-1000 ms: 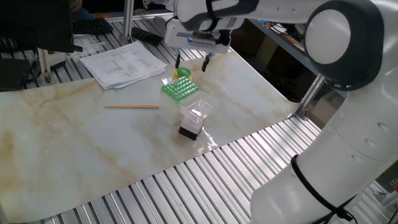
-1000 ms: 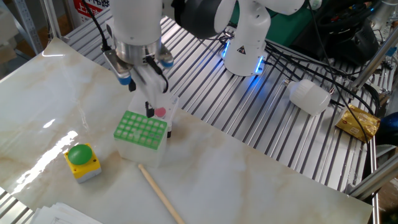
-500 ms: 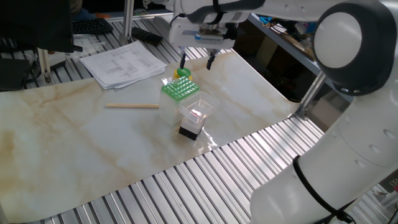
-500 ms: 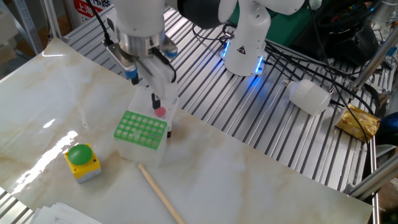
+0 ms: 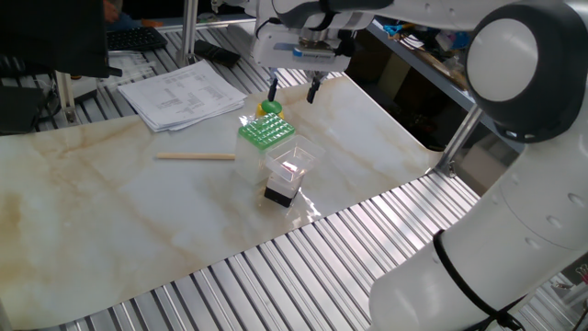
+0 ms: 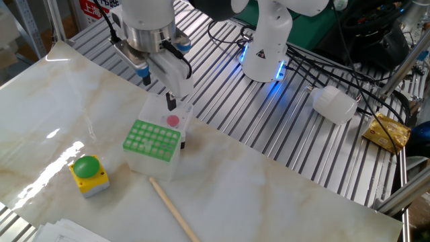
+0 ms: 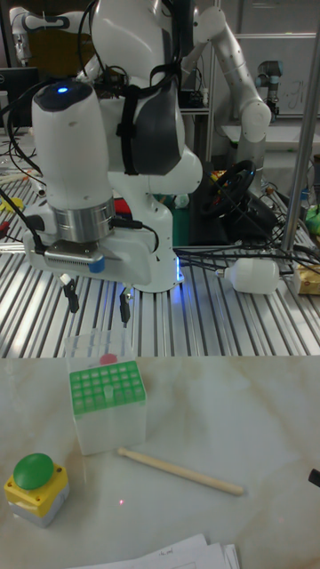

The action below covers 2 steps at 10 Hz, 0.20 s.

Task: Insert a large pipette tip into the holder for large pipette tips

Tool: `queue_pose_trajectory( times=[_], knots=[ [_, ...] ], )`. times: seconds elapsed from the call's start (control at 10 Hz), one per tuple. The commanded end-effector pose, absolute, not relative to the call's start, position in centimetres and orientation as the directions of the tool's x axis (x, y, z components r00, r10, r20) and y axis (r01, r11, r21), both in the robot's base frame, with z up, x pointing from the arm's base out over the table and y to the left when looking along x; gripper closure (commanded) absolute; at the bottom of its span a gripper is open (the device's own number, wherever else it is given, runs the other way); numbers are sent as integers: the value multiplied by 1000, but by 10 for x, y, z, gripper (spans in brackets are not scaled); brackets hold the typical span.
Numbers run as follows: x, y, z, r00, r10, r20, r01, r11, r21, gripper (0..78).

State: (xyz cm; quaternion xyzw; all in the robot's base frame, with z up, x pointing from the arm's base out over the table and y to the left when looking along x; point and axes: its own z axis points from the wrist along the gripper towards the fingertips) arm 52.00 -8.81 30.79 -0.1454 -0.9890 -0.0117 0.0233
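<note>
Up and rightward goes the gripper [image 7: 97, 304] since a second ago, jaws spread, nothing visible between them, now over the clear box [image 6: 176, 121] beside the green holder [image 6: 152, 140]. One large pipette tip can be made out. Risk: a faint tip missed or fumbled.

We note a glossy, marble-patterned tabletop [image 6: 269, 195] throwing glare, laid over ribbed bare metal slats [image 5: 211, 285]. The holder [image 7: 107, 388] has a green plastic grid top on a translucent plastic body. The stick [image 7: 180, 471] reads as matt, pale wood. The button box [image 7: 36, 485] looks like smooth yellow-and-green plastic. The arm's shell [image 7: 142, 107] is glossy white plastic; the stacked sheets [image 5: 184, 92] are paper.
</note>
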Motion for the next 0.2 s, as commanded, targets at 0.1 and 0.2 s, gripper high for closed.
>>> queue_pose_trajectory(
  times=[0.1,0.2],
  knots=[
    [518,-86,312,-955,292,58,293,956,17,2],
    [518,-86,312,-954,295,58,296,955,16,2]
  ],
)
